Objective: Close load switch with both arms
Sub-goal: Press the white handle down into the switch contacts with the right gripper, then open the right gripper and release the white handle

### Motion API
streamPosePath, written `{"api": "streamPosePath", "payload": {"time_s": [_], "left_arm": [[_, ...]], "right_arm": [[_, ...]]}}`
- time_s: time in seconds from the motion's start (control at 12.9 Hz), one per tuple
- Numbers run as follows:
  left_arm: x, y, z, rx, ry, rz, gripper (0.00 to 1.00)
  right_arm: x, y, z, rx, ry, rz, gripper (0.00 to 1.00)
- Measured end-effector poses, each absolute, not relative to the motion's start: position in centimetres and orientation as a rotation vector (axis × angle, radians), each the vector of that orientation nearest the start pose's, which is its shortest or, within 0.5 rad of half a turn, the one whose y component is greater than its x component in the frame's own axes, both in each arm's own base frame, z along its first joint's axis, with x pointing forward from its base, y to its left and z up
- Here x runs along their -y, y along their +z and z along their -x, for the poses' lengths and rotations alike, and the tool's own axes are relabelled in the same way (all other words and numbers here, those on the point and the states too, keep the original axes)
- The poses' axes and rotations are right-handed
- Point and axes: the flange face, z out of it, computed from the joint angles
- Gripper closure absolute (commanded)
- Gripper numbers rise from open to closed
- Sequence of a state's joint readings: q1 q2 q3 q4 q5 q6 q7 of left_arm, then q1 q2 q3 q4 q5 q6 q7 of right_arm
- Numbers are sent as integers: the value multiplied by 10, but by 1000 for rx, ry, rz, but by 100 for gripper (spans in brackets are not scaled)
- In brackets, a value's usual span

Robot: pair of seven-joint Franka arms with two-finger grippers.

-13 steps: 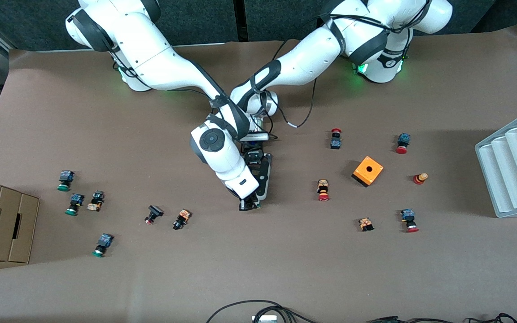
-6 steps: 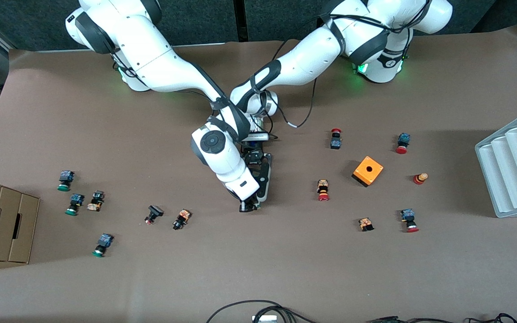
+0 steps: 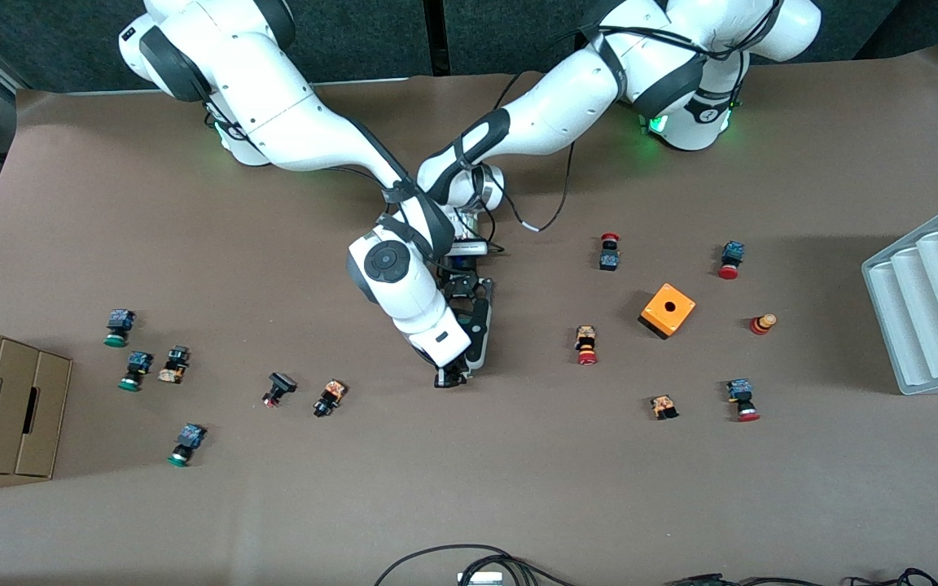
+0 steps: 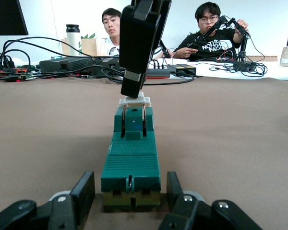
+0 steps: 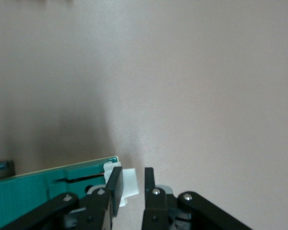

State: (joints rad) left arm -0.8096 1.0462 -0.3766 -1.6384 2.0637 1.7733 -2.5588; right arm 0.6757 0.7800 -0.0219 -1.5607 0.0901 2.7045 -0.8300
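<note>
I have the load switch point(image 4: 131, 163) lying flat on the brown table point(image 3: 518, 488) at mid-frame in the front view, mostly hidden under both wrists. My left gripper point(image 4: 129, 201) sits low at its near end, fingers point(image 4: 81, 191) spread on either side of the green body, not pressing it. My right gripper point(image 5: 129, 184) is at the white end piece point(image 4: 134, 101), fingers nearly together but not clamping anything.

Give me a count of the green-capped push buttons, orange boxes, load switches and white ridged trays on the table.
Green-capped push buttons: 3
Orange box: 1
Load switch: 1
White ridged tray: 1
Total: 6
</note>
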Motion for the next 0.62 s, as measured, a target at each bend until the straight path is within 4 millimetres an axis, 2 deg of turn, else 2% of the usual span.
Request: {"api": "streamPosePath", "payload": {"time_s": [0.62], "left_arm": [[559, 44, -336, 38, -1937, 2465, 32]], "right_arm": [[-447, 218, -585, 2007, -570, 2341, 75]]}}
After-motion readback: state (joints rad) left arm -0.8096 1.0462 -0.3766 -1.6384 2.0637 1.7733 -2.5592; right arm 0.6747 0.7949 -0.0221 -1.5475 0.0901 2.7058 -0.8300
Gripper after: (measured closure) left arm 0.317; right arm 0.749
